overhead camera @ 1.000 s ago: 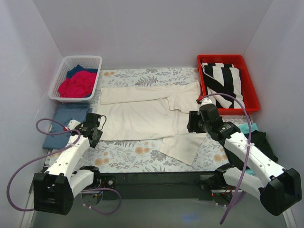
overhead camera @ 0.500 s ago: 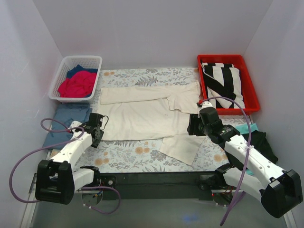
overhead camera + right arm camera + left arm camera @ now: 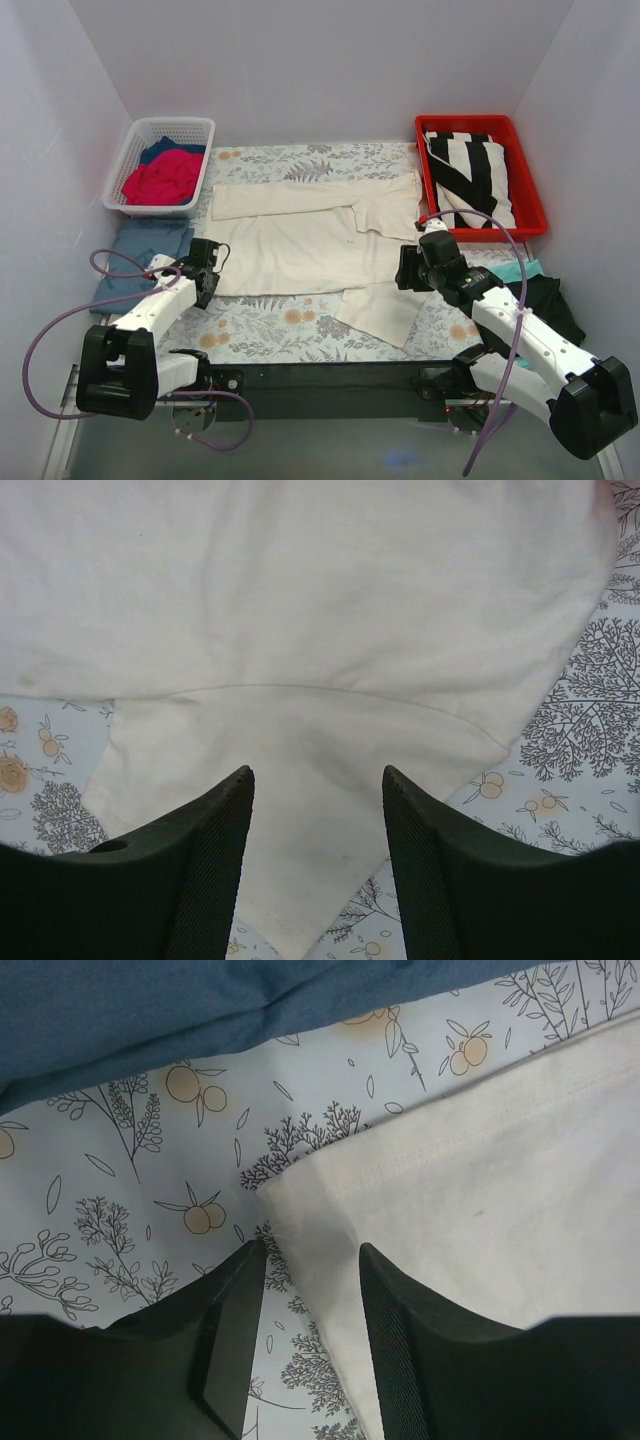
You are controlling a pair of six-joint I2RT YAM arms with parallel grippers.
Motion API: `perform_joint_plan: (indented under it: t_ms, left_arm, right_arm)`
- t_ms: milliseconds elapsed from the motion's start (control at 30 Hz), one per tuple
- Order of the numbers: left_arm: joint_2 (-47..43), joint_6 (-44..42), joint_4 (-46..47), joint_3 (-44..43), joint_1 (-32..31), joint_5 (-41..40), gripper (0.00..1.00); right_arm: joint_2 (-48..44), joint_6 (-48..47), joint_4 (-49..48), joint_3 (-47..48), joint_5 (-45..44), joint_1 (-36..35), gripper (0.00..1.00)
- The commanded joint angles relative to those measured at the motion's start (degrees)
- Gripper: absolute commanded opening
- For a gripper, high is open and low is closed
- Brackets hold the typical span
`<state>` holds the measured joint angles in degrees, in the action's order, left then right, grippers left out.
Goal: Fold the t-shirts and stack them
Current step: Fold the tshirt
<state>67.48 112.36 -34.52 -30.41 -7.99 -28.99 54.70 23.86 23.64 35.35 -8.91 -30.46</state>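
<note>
The cream shirt [image 3: 300, 245] lies spread flat mid-table. At its 8 o'clock corner the left gripper [image 3: 310, 1258] has its jaws parted, the hem edge running between them, nothing clamped. At the shirt's 4 o'clock side the right gripper [image 3: 318, 780] hangs with its jaws apart over the sleeve seam. A red shirt [image 3: 160, 178] fills the basket [image 3: 172, 122] at 10 o'clock, a blue shirt [image 3: 140, 250] lies at 9, and a tray [image 3: 424, 165] sits at 2.

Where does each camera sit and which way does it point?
Top external: above, behind the left arm and right arm, looking down on the table; both show.
Left wrist: on that arm, facing down at cream t-shirt corner, blue shirt; open jaws show.
Right wrist: facing down at the sleeve; open jaws show.
Shared: all three see the cream t-shirt.
</note>
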Motion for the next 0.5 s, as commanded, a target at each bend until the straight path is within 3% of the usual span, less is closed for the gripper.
perform_joint_plan:
  t_ms: [0,167,267,333,433,467]
  left_arm:
    - [1.07,1.2,0.6,1.76,0.52,-0.01,0.41]
    - [2.56,1.11,1.21,1.59,0.69,0.25,0.35]
    - [3.27,0.94,1.74,2.02,0.78,0.69,0.16]
    - [3.18,0.59,2.44,2.29,0.78,1.04,0.09]
    - [3.44,-0.21,2.97,2.38,0.87,0.78,0.06]
    - [3.71,-0.29,2.71,1.85,0.87,0.69,0.0]
  right_arm:
    - [-1.08,0.84,-1.23,-0.81,-1.11,-0.22,0.6]
    - [-1.61,1.19,-0.7,-1.34,-1.64,-0.22,0.59]
    - [-2.14,1.46,-0.44,-1.52,-1.82,-0.22,0.59]
    - [-2.49,1.8,-0.35,-1.78,-1.9,-0.3,0.59]
    - [-3.37,2.51,-0.35,-2.22,-2.08,-0.3,0.59]
    - [-3.37,2.68,-0.35,-2.48,-2.17,-0.22,0.59]
